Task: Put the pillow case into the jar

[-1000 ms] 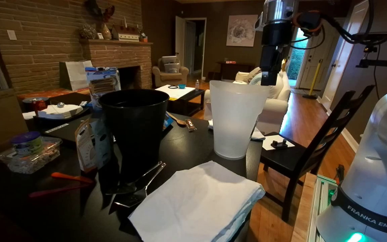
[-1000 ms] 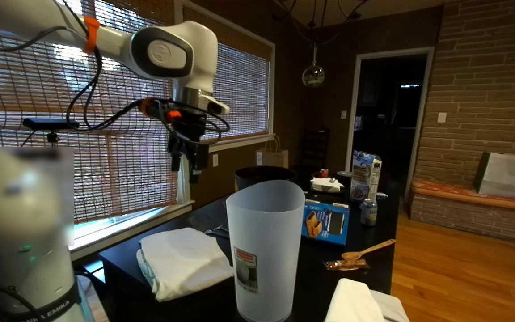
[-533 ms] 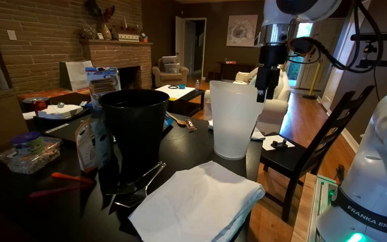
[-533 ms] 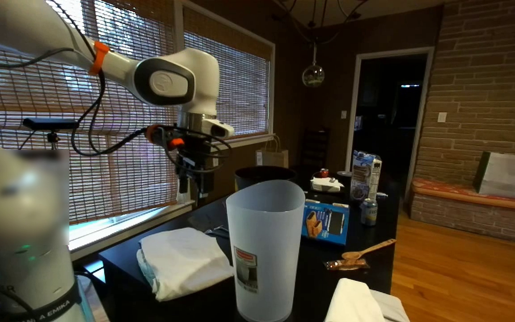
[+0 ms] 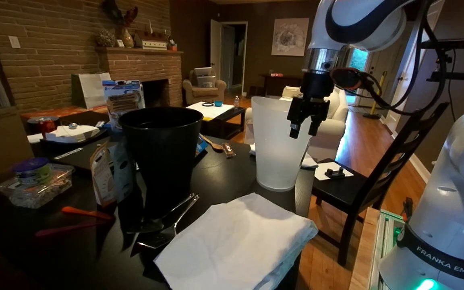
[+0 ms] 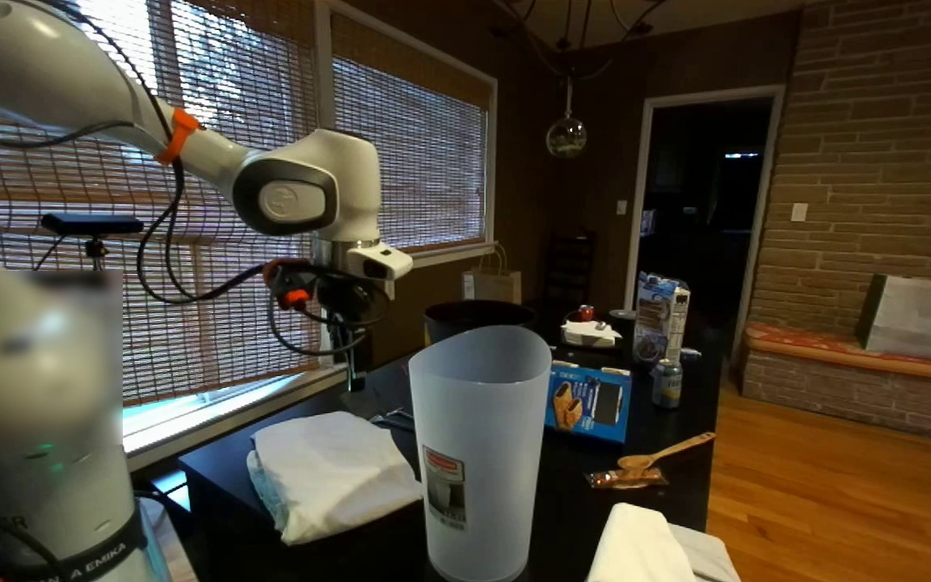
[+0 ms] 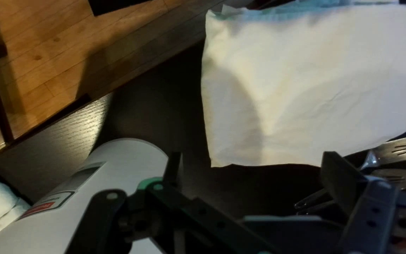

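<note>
At left in an exterior view, a black bucket (image 5: pixel 160 161) was seen upright on the dark table (image 5: pixel 226 175), with metal utensils (image 5: pixel 161 238) in front of it. To their right, the folded white pillow case (image 5: pixel 236 241) was laid on the table, near the upright translucent jar (image 5: pixel 276 157). The gripper (image 5: pixel 303 133), spread wide, was suspended near the jar's upper wall.

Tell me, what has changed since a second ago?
The hand came down and swivelled: it sits lower in both exterior views. It took hold of nothing and let nothing go. The pillow case, jar and black bucket stayed put.
</note>
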